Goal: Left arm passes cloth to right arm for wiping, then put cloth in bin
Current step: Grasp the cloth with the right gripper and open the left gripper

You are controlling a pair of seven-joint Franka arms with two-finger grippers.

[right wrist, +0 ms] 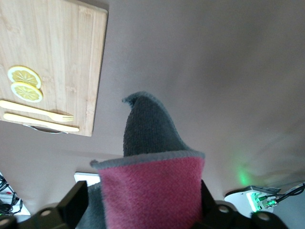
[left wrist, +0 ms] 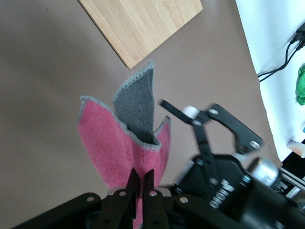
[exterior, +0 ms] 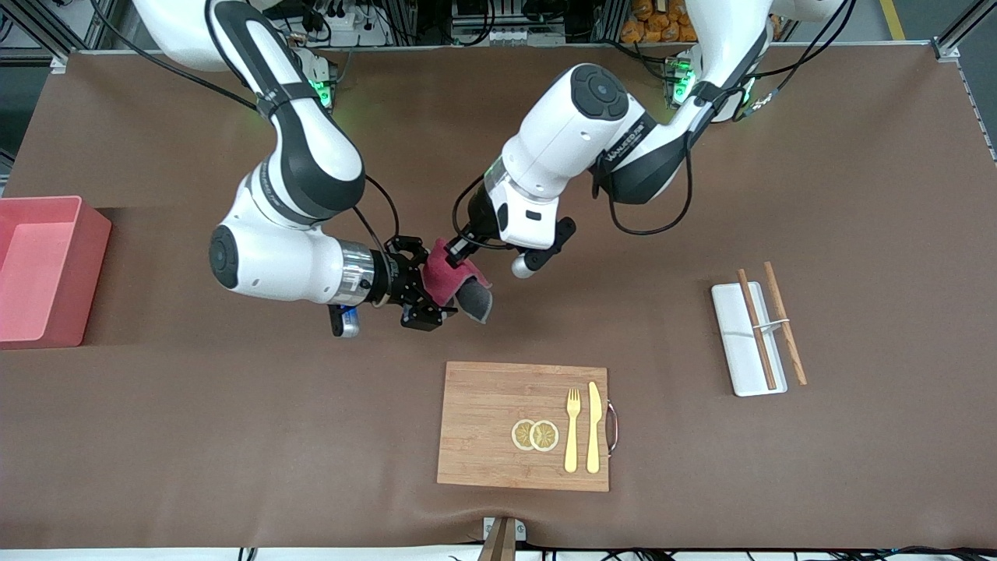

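While both arms meet, the cloth (exterior: 450, 279) hangs in the air.
Above the table (exterior: 234, 421), farther from the front camera than the cutting board (exterior: 483, 425), the left gripper (exterior: 461, 251) pinches the cloth; the right gripper (exterior: 427, 290) is spread wide around it.

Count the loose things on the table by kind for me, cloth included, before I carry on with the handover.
Cloth: 1, held up between both claws
Bin: 1
Cutting board: 1
Lemon slices: 2
Fork: 1
Knife: 1
White tray: 1
Chopsticks: 2
Total: 10

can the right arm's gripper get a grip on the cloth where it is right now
Probably yes. The left gripper holds the cloth up in the air, pinched at one edge, and the right gripper is open around the hanging part with nothing between.
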